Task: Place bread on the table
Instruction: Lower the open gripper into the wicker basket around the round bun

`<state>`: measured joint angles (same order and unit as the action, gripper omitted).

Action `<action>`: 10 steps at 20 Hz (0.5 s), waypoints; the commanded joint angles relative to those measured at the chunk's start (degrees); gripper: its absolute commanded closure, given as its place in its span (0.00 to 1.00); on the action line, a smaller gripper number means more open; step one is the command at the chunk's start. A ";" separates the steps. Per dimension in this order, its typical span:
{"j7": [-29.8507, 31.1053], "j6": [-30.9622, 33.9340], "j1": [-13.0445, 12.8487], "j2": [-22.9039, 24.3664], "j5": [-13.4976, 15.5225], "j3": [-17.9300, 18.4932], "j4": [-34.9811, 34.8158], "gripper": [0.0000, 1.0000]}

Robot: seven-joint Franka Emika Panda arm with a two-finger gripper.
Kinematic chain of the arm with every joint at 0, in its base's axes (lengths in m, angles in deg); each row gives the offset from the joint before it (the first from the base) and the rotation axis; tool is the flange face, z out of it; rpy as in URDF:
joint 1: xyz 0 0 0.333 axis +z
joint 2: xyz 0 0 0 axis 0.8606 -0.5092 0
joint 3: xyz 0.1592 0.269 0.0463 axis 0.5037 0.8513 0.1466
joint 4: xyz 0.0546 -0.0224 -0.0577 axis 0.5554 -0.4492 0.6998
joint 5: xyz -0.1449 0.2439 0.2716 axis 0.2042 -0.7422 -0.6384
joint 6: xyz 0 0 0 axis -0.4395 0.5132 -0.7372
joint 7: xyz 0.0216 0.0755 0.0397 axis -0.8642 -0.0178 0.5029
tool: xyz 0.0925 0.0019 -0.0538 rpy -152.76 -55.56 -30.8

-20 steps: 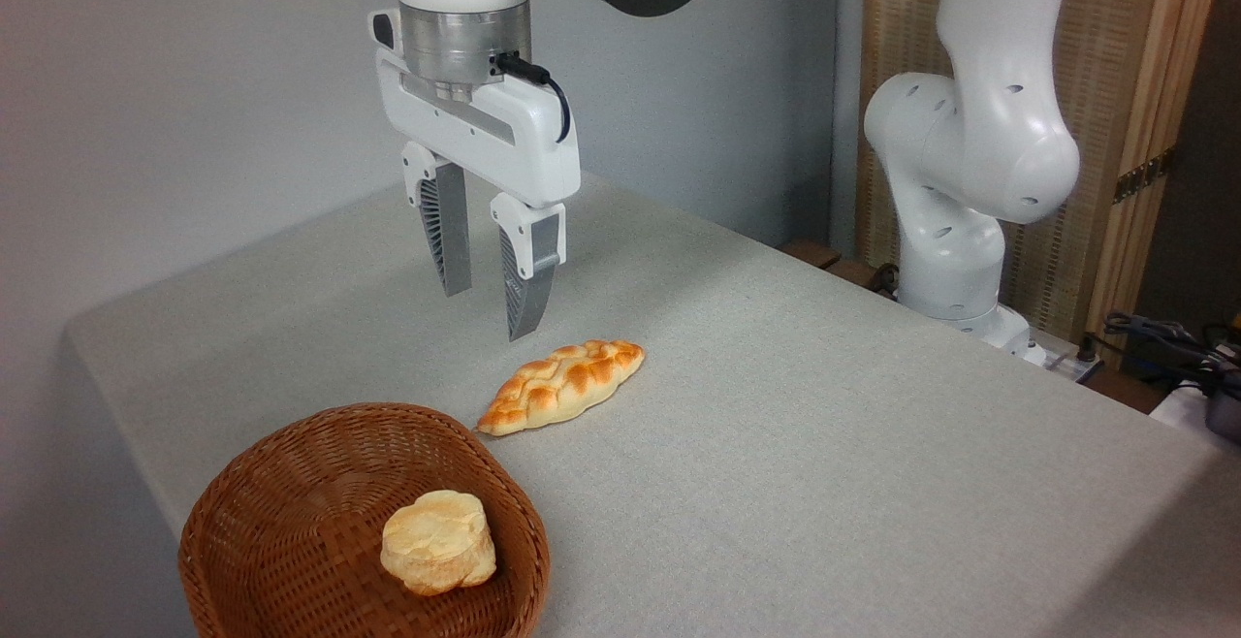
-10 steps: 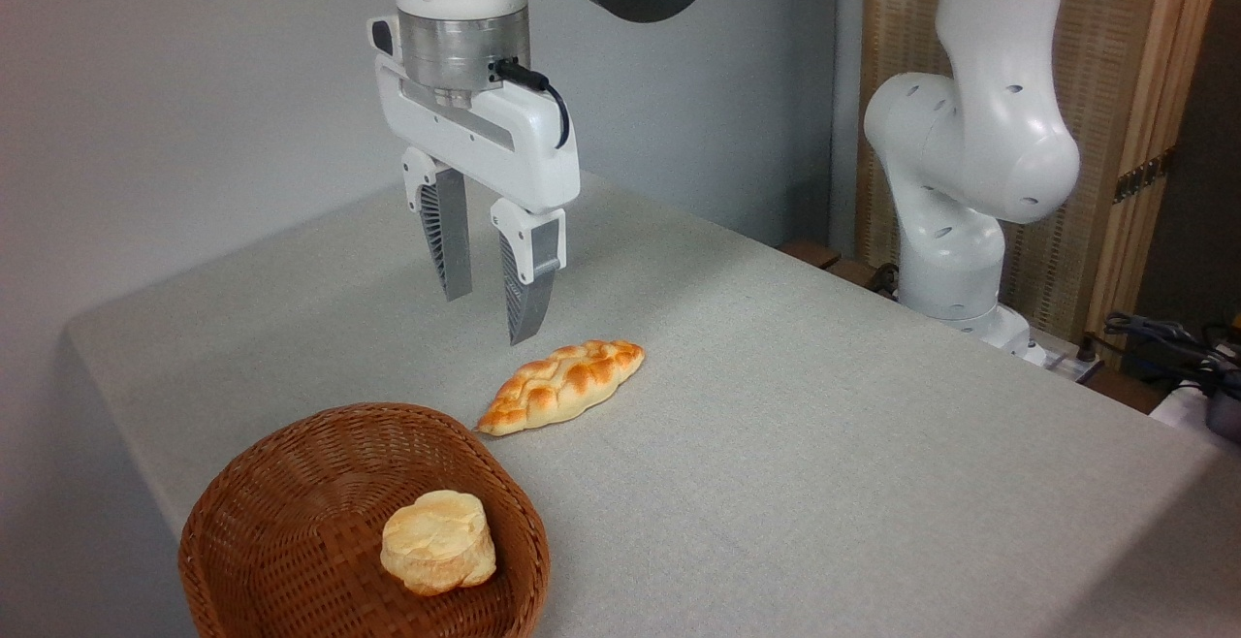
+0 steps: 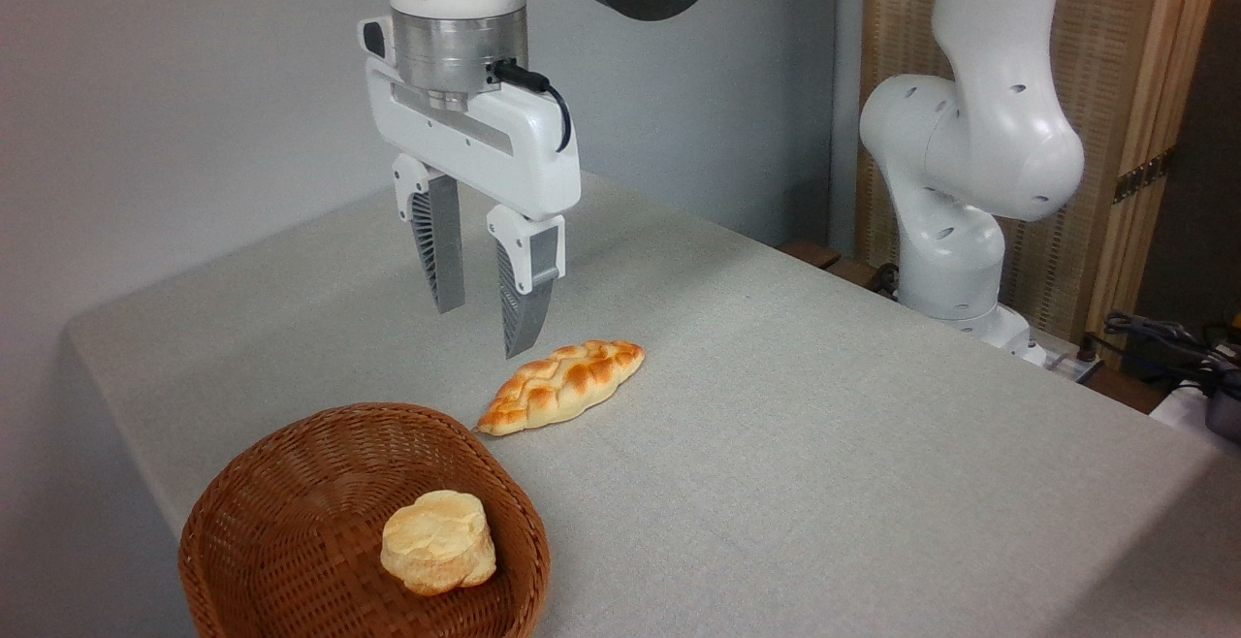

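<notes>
The gripper [image 3: 482, 328], jaws apart and empty, hangs at upper centre-left above the table [image 3: 824, 405], while the bread [image 3: 438, 541] lies in the wicker basket [image 3: 291, 483] at lower left.

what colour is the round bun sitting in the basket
Pale golden with a creamy, flaky top; the bread shows clearly in the fixed camera view.

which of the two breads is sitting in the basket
The small, pale round bun lies inside the wicker basket. The long braided loaf lies outside it, directly on the grey table.
</notes>
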<state>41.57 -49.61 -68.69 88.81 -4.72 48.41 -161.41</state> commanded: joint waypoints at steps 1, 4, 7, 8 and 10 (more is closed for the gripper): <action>-0.60 -4.55 0.78 -4.42 1.05 -0.13 2.95 0.00; -0.42 -10.71 0.78 -8.37 0.96 0.13 2.95 0.00; -0.59 -14.76 0.95 -11.01 0.87 0.83 2.87 0.00; -0.86 -15.73 0.95 -11.80 0.79 1.62 2.87 0.00; -1.03 -17.49 0.95 -13.65 -0.09 1.89 2.87 0.00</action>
<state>41.56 -65.23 -67.87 77.79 -4.65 49.27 -160.03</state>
